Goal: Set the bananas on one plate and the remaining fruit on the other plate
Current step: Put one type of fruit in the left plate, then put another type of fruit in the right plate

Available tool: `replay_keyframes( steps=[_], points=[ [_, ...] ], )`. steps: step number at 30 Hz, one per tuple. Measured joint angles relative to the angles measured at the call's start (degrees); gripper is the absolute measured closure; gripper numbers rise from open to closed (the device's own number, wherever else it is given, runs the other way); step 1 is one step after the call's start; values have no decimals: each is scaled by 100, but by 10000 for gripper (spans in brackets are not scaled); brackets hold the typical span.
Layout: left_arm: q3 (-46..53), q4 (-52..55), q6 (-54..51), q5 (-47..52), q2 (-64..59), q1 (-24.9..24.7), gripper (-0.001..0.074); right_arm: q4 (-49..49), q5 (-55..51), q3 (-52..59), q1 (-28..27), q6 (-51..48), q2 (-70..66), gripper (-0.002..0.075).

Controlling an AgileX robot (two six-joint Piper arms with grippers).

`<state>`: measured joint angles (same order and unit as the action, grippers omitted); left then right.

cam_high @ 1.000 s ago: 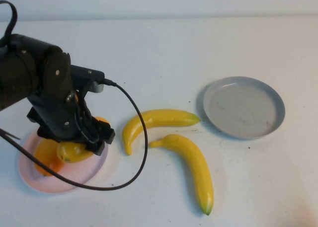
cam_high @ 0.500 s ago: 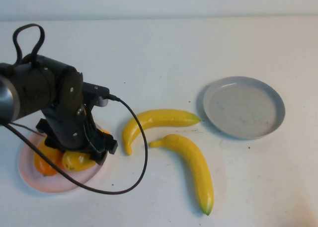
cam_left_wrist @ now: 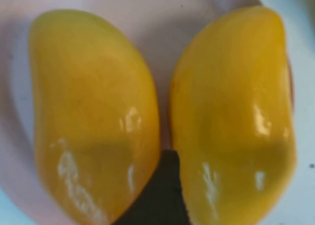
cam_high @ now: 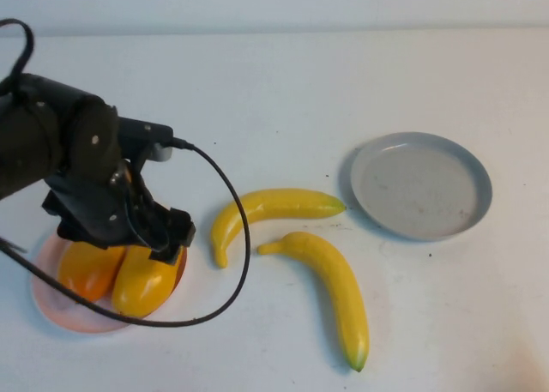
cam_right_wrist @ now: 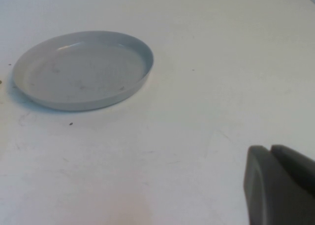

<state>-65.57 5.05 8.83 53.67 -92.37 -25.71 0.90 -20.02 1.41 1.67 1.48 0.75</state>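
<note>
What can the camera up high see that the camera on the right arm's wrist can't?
Only the high view shows the two bananas lying loose on the table, the pink plate holding both mango-like fruits, and the left arm with its left hand just over those fruits. Only the right wrist view shows the right hand, fingers shut, holding nothing, above bare table. Both show the empty grey plate and the white table.
</note>
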Motion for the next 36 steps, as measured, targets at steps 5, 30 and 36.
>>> replay_keyframes(
  steps=[5, 30, 36],
  points=[
    [402, 0, 23, -223, 1171, 0, 302, 0, 0, 0, 0, 0, 0, 742],
    [3605, 296, 509, -2461, 5555, 0, 732, 0, 0, 0, 0, 0, 0, 742],
    [3682, 936, 509, -3095, 5815, 12, 732, 0, 0, 0, 0, 0, 0, 742]
  ],
)
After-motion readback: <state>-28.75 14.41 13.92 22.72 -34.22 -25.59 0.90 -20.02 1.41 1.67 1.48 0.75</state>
